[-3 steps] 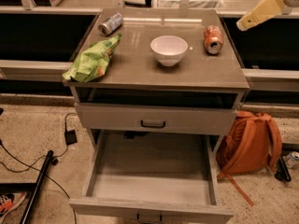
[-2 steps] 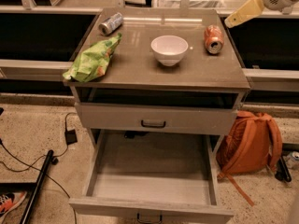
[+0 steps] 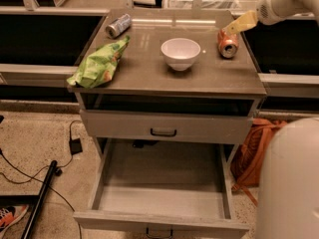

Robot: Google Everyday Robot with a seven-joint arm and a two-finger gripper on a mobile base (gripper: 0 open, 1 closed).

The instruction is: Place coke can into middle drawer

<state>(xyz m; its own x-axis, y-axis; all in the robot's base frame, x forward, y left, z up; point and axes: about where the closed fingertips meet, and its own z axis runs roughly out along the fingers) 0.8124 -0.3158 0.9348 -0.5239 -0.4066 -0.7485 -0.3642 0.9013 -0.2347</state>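
The coke can (image 3: 228, 43) is red-orange and lies on its side at the right of the cabinet top, its silver end toward me. My gripper (image 3: 235, 24) reaches in from the upper right, its yellowish fingers right above the can's far end. The middle drawer (image 3: 162, 188) is pulled wide open below, pale grey with a small black handle at its front edge, and nothing lies in it. The drawer above it (image 3: 164, 128) is shut.
A white bowl (image 3: 180, 53) stands mid-top. A green chip bag (image 3: 97, 63) lies at the left edge. A silver-blue can (image 3: 118, 25) lies at the back left. An orange backpack (image 3: 256, 153) sits on the floor right. My white arm body (image 3: 289, 183) fills the lower right. Cables (image 3: 35, 168) lie left.
My gripper has moved left and down from the upper right corner to just above the coke can. The can and drawer have not moved.
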